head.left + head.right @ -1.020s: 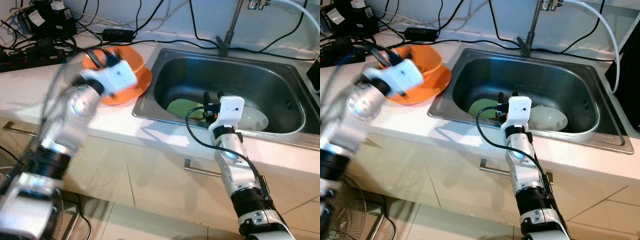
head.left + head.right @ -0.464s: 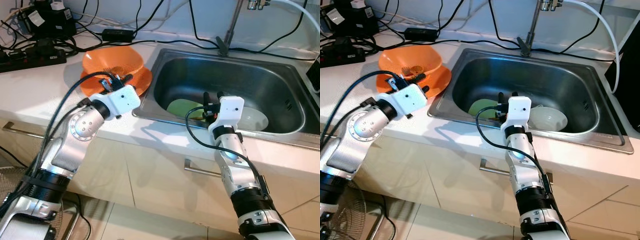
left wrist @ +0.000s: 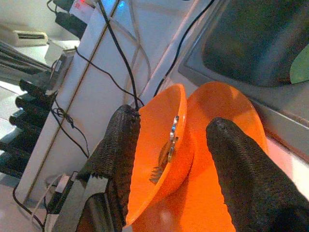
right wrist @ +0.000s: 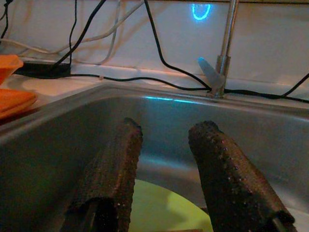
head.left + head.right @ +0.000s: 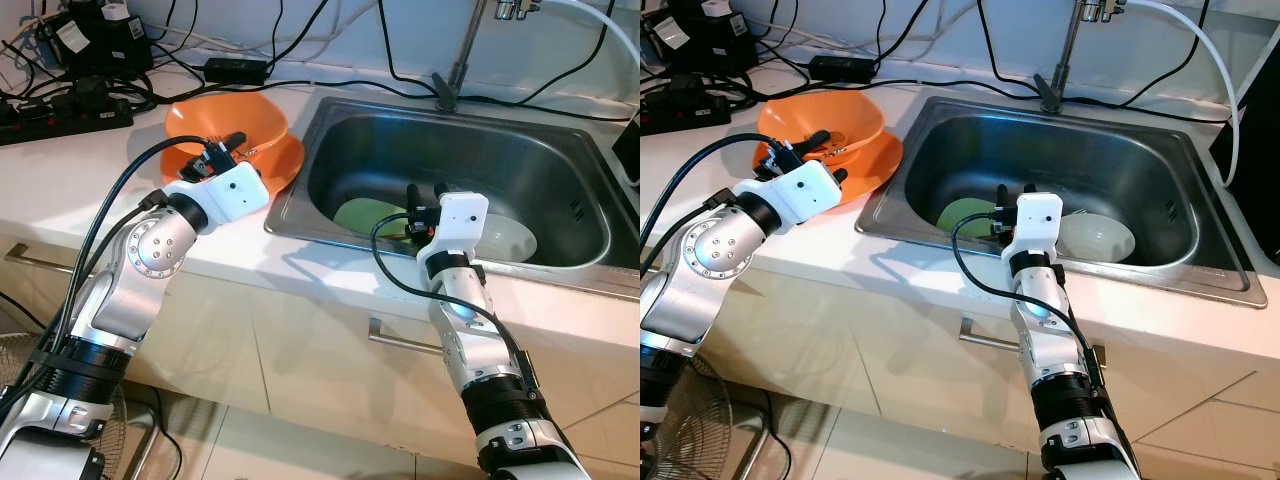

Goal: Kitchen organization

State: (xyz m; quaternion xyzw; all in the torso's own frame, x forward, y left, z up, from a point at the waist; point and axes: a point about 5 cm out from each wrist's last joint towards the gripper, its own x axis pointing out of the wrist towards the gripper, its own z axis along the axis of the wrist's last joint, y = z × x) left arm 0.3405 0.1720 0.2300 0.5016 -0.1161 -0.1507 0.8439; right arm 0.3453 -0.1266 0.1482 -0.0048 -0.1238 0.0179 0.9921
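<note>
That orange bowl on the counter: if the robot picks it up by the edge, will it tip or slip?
The orange bowl sits tilted on an orange plate, so it would probably rock when nudged. It looks like thin, glossy plastic: likely light, stiff, a bit slippery. The fork inside may slide or rattle. The open left tool straddles the rim.

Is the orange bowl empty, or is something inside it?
Not empty. The orange bowl holds a metal fork, seen between the open fingers of the left hand. The bowl sits on an orange plate.
</note>
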